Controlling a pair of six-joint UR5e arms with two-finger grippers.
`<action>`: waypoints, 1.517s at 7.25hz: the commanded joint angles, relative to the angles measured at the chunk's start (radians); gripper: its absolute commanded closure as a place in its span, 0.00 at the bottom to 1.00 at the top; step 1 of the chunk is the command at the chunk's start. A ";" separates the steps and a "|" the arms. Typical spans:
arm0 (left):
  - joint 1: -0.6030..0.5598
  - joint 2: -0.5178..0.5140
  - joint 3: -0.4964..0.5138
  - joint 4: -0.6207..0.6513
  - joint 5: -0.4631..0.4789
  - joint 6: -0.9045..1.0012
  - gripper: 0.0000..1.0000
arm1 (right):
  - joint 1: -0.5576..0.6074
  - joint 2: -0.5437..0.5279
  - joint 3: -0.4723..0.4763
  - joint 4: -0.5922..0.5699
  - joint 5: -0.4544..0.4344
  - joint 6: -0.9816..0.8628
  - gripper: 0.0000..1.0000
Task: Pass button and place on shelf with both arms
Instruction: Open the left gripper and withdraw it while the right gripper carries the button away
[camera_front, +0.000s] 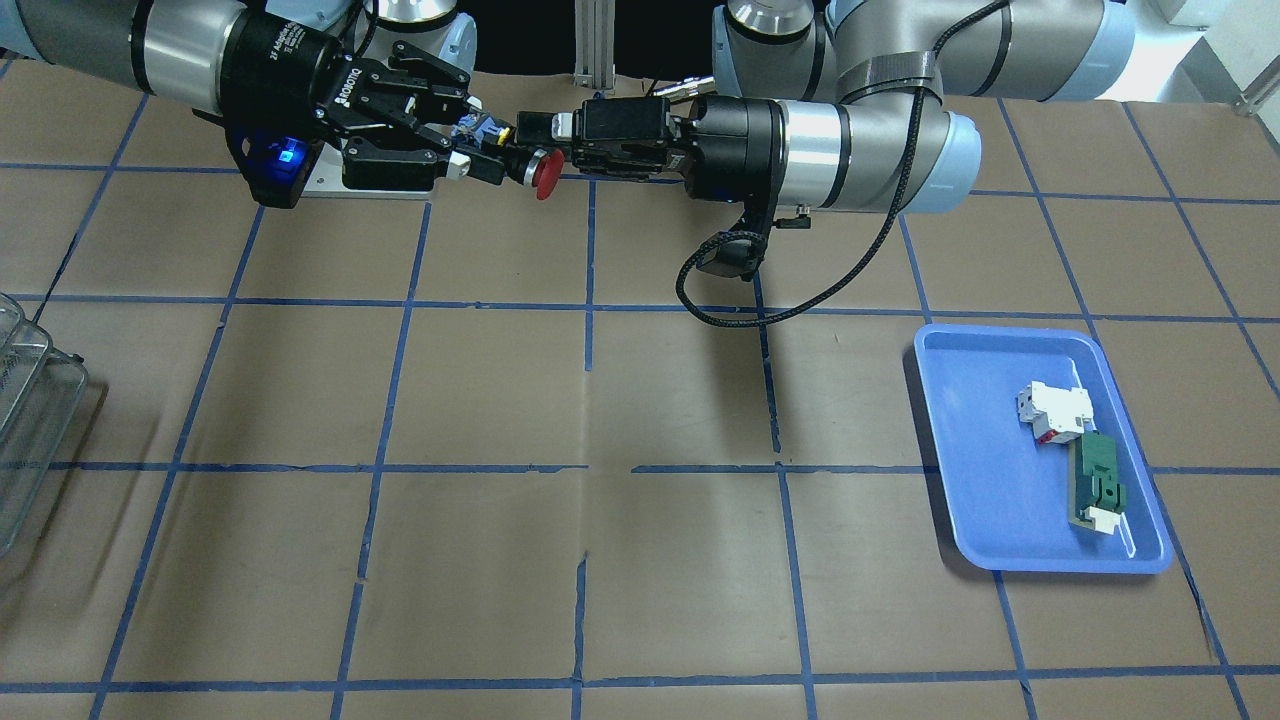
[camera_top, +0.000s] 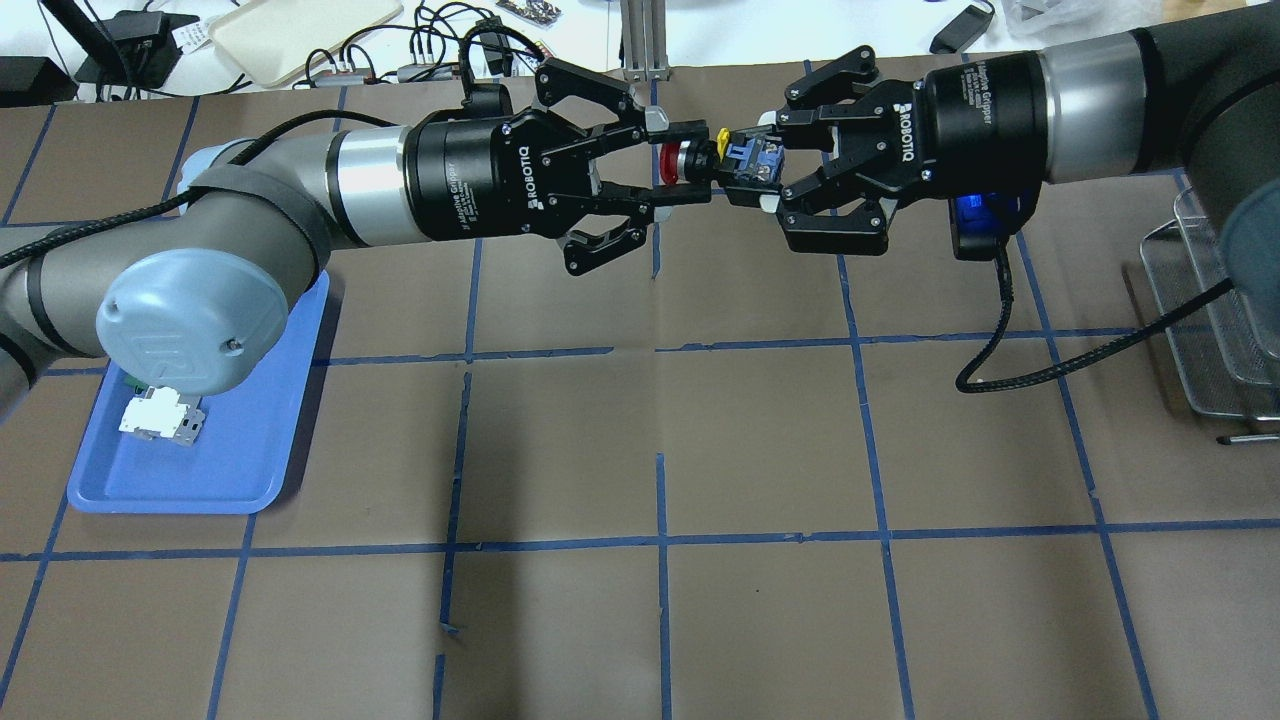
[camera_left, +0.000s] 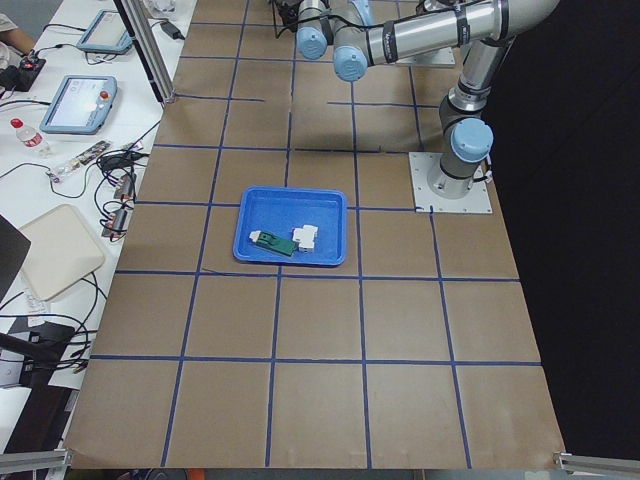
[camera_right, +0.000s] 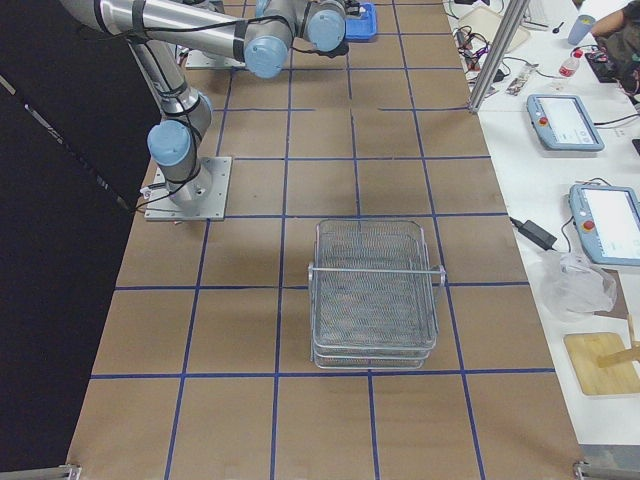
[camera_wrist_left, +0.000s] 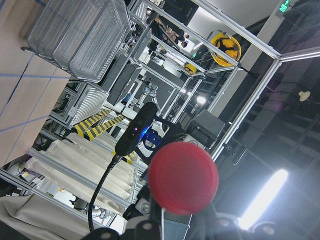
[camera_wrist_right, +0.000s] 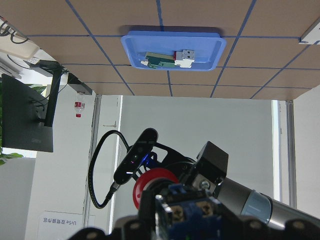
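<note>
Desk (camera_front: 640, 400): brown paper, blue tape grid
Button (camera_top: 720, 160): aloft over desk
Right gripper (camera_top: 765, 160): jaws pinching its blue-yellow rear
Left gripper (camera_top: 700, 160): jaws flank red cap; grip unclear

Button (camera_top: 716, 160) (red cap leftward) bridges left hand (camera_top: 690, 162) and right hand (camera_top: 768, 161).

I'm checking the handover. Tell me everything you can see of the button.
The button is small: round red cap, black collar, blue-and-yellow plastic-looking rear block. It hangs sideways in mid-air above the table, cap toward the left gripper, whose fingers flank it, contact unclear. The right gripper clamps the rear block.
</note>
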 joint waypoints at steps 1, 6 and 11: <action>0.010 -0.001 0.010 0.002 0.005 -0.016 0.00 | 0.000 0.002 -0.003 0.000 -0.002 0.001 1.00; 0.077 -0.032 0.209 0.047 0.702 -0.157 0.00 | -0.125 0.003 -0.009 -0.294 -0.236 -0.121 1.00; 0.061 -0.017 0.275 0.037 1.477 -0.120 0.00 | -0.276 0.103 -0.120 -0.298 -0.766 -0.990 1.00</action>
